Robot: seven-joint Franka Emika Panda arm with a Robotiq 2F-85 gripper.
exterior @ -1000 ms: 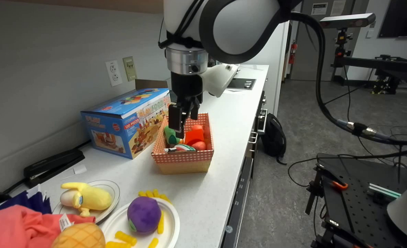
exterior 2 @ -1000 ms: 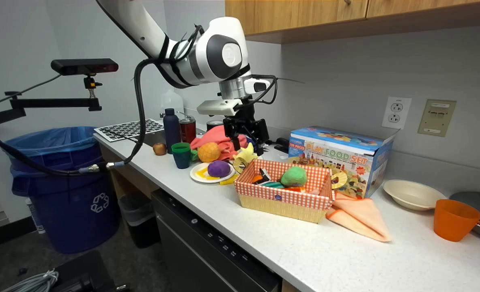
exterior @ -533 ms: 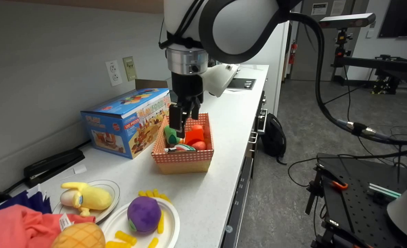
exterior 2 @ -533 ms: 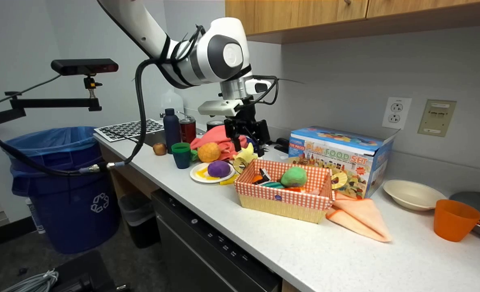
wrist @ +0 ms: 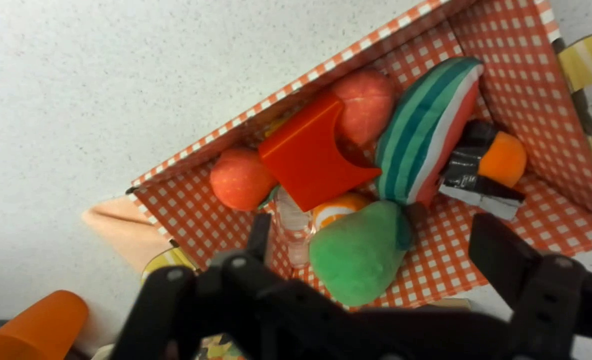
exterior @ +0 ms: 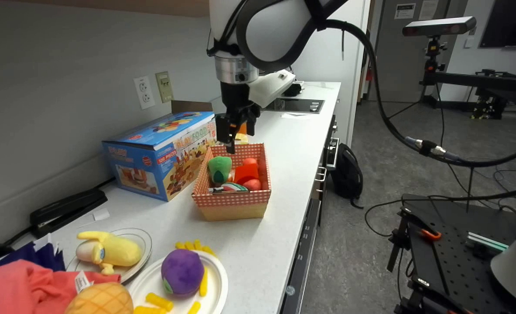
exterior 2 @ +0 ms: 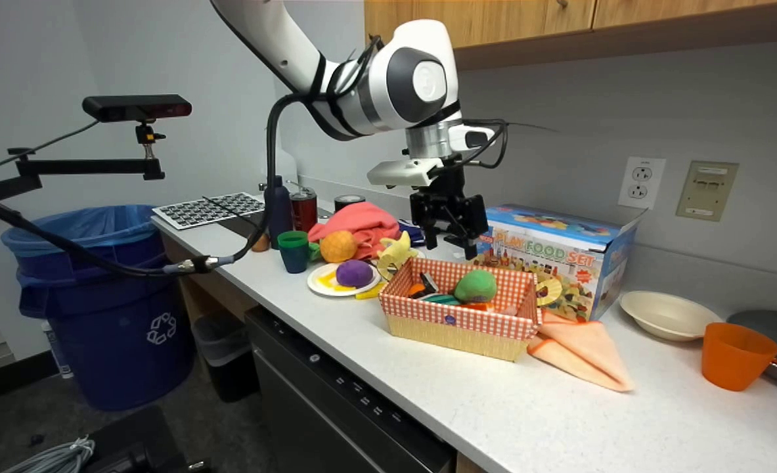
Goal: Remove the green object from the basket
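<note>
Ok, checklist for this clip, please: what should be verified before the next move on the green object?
1. The green object inside the basket: ok, seen in all three views.
2. The basket upright on the counter: ok.
3. The pincer open, nothing gripped: ok, its jaws stand apart.
4. The pincer lowered to the green object: not ok, it hangs higher, clear of it.
5. The pincer centred for the grasp: cannot tell; the wrist view frames the green object between the jaws, but depth is unclear.
6. The green object free of neighbours: not ok, the orange-and-white piece and the watermelon slice lie close beside it.
</note>
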